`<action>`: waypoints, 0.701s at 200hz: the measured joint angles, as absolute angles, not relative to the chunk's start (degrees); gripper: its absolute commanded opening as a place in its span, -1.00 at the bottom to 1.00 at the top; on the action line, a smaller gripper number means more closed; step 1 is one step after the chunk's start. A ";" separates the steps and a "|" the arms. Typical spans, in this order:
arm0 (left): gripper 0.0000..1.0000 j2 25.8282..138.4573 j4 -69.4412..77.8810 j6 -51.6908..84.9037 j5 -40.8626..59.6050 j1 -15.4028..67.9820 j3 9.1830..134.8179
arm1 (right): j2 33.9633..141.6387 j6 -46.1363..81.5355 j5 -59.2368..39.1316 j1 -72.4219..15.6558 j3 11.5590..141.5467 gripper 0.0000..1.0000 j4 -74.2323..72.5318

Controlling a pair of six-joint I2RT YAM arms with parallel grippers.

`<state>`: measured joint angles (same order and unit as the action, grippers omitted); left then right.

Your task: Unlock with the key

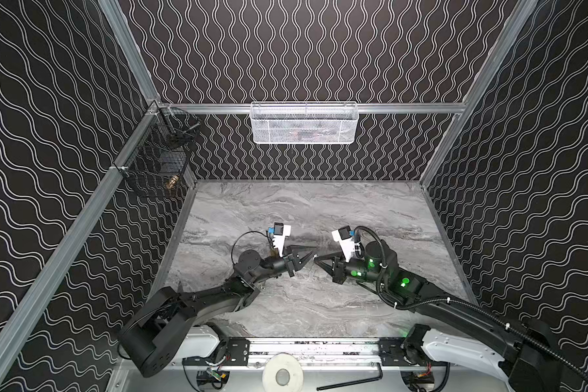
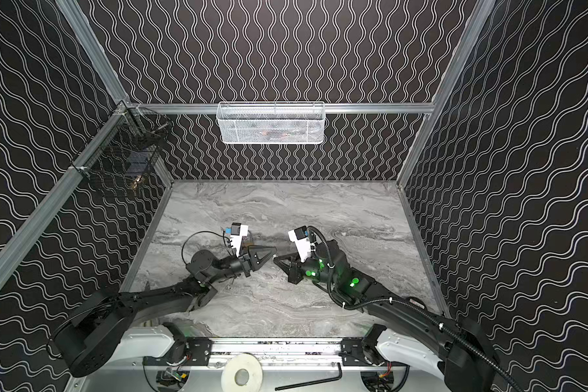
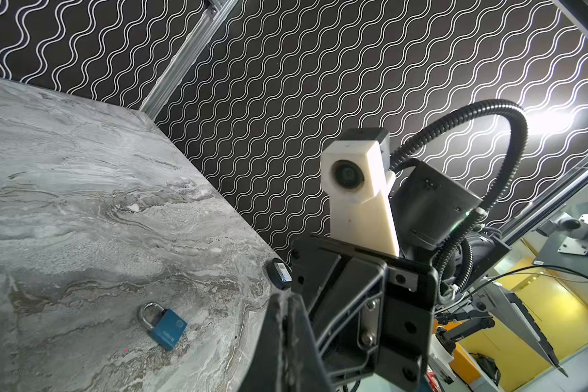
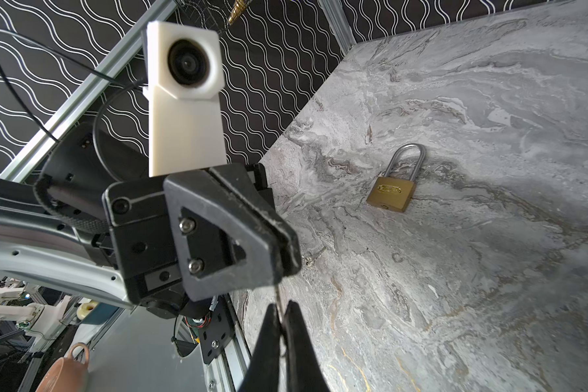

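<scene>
Spreading between patterned walls, the grey marbled surface (image 1: 319,210) carries both arms. The left tool (image 1: 309,255) and right tool (image 1: 319,261) meet tip to tip near its middle. Each is pressed together on the thin key (image 4: 277,295) bridging them, above the surface. A brass padlock (image 4: 391,190) lies flat on the left side and a blue padlock (image 3: 167,325) on the right.

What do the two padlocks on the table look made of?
Gold padlock: body looks like brass, with a dull yellow sheen; the long shackle looks like steel, silvery and glossy.
Blue padlock: matte blue body, coated metal or plastic, unclear which; the shackle is shiny silver, likely steel.
</scene>
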<state>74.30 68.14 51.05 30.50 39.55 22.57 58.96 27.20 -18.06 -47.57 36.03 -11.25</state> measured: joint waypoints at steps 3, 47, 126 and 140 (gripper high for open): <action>-0.60 74.30 68.16 51.05 30.55 39.51 22.57 | 58.94 27.20 -18.06 -47.57 36.01 -1.00 -11.25; 0.80 73.21 67.51 51.03 30.57 38.22 22.68 | 57.67 27.18 -17.69 -47.31 35.35 -1.00 -11.20; 0.97 68.97 24.23 39.53 12.88 43.13 42.39 | 47.92 27.70 -16.27 -42.98 29.34 -1.00 -5.72; 0.97 72.40 16.03 38.02 8.95 45.12 47.13 | 44.95 28.69 -13.96 -42.68 28.27 -1.00 -2.79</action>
